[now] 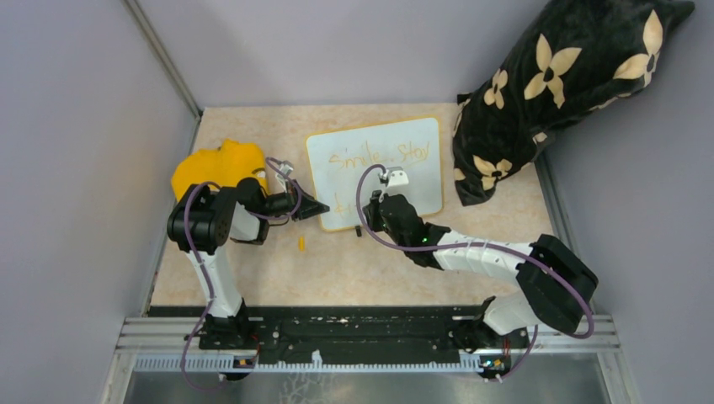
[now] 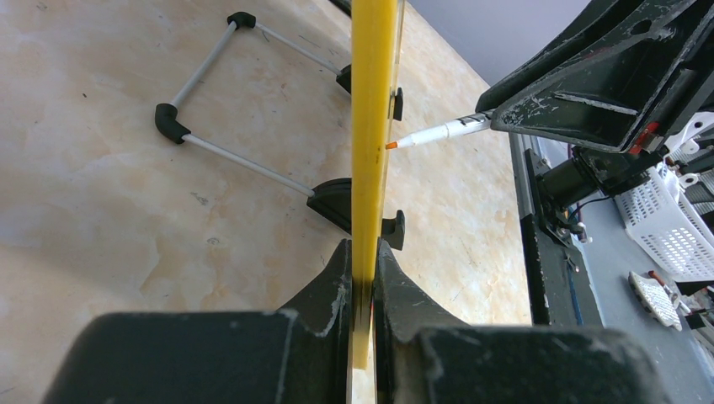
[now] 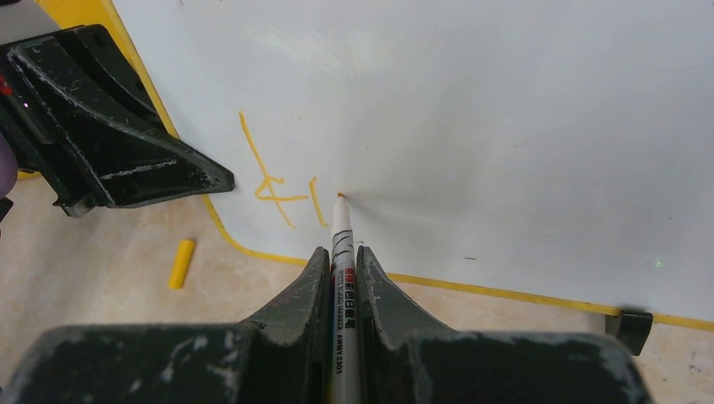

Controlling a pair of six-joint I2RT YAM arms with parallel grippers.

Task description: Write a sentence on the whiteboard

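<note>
The whiteboard (image 1: pixel 421 181) stands propped near the middle of the beige table (image 1: pixel 379 269). It rests on small black feet, and a wire stand (image 2: pixel 253 164) lies on the tabletop behind it. The sentence (image 1: pixel 379 156) runs in thin orange strokes over 2 lines. The upper line reads about "Smile, Stay". The lower one has only its first letters, roughly "ki", near the board's lower left corner.

The left gripper (image 2: pixel 362 252) reaches in from the left, and its 2 fingers are pressed onto the board's yellow frame, pinching that edge. The right gripper (image 3: pixel 342 257) comes from the front, with its fingers closed tight around a slim white marker (image 3: pixel 341 236). The marker points straight out between them. Its orange tip sits at the white surface just right of the "i" (touching, as far as the wrist view shows).

A small yellow cap (image 3: pixel 181 263) lies on the table in front of the board's lower left corner, apart from both grippers. One black foot (image 3: pixel 630 321) shows under the bottom frame further right. A yellow cloth (image 1: pixel 215 168) lies crumpled on the table to the left, behind the left arm. A black cushion (image 1: pixel 556 84) with cream flower shapes leans in the far right corner, just beside the board's right edge.
</note>
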